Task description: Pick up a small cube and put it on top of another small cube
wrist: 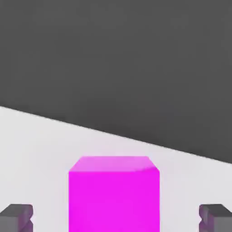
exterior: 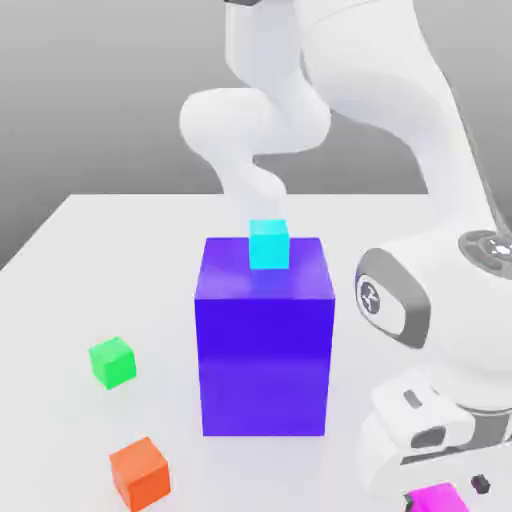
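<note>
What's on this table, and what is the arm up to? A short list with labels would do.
table: white
big block: purple, cyan cube on top
green cube: on the table, at the exterior view's left of the block
orange cube: nearer the camera than the green
pink cube: between the fingers
gripper: open, gaps both sides

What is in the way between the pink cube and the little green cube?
The big purple block sits between them. The pink cube lies on the exterior view's right by the claw, the green cube on the left, so carry it over or around.
</note>
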